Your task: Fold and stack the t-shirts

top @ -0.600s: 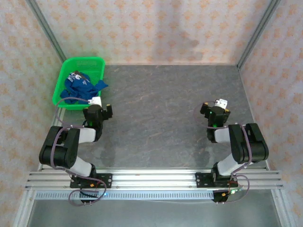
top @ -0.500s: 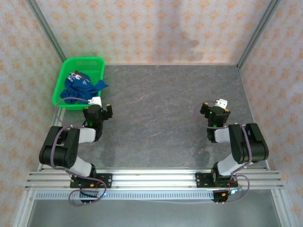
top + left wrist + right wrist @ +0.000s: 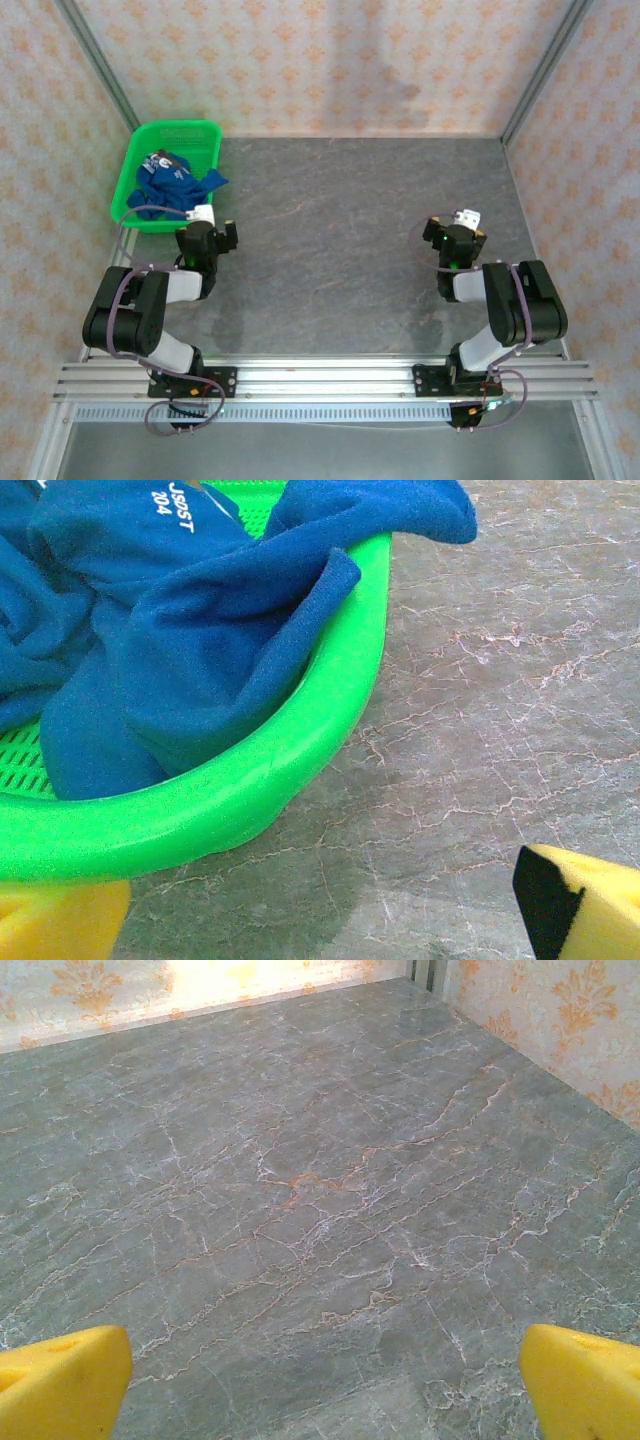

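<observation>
A crumpled royal-blue cloth t-shirt (image 3: pixel 172 180) lies heaped in the green plastic basket (image 3: pixel 180 128) at the far-left corner of the grey marbled table (image 3: pixel 340 230). One fold hangs over the rim. The left gripper (image 3: pixel 320 920), its yellow fingers spread, sits just beside the basket wall, and its wrist view picks out white lettering on the shirt. The right gripper (image 3: pixel 320 1385), likewise spread, sits well apart over the stone.

T-shirt (image 3: pixel 172 180) lies in basket (image 3: pixel 178 127), far left on table (image 3: pixel 340 220).

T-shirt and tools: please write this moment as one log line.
t-shirt: crumpled in basket, corner over rim | left tool: open, empty, near basket | right tool: open, empty, above table | folding: not begun
</observation>
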